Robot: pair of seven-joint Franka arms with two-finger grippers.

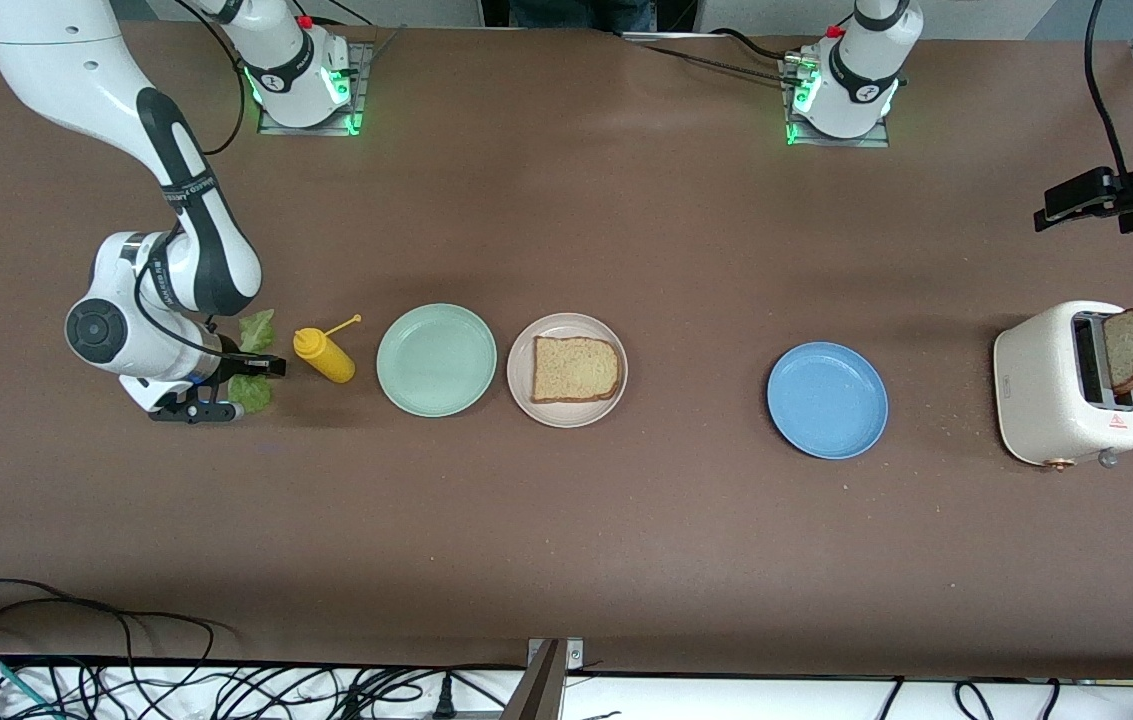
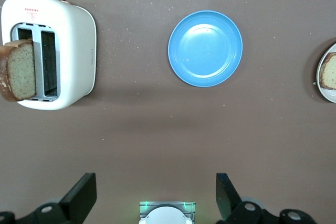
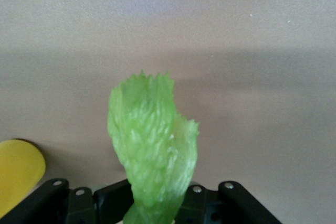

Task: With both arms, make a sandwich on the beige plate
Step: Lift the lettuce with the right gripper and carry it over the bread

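Right gripper (image 1: 226, 385) down at the desk (image 1: 566, 550) near the right arm's end, jaws clenched on the lettuce leaf (image 3: 152, 150), gripped across its middle with the crinkled blade sticking out on both sides of the jaws. Yellow squeeze bottle (image 1: 324, 355) just beside the jaws, toward the plates.

Step in hand, by the look of it: carry the leaf to the bread. Best lifted straight up first, high enough to pass over the bottle's thin nozzle and the green plate (image 1: 436, 360). Then across, slowly, since a floppy leaf held by its middle may swing or slip. Lowered flat onto the slice before letting go, not dropped from height.

Left gripper (image 2: 155, 198) high over the desk toward the left arm's end, jaws released and wide, holding nothing, waiting.

Beige plate (image 1: 567, 370): one bread slice (image 1: 576, 369) lying flat on it, well apart from the right jaws. Green plate, between bottle and beige plate: nothing in it. Blue plate (image 2: 205, 48): nothing in it. Toaster (image 2: 50, 51): second bread slice (image 2: 18, 70) standing up out of one slot, other slot bare.
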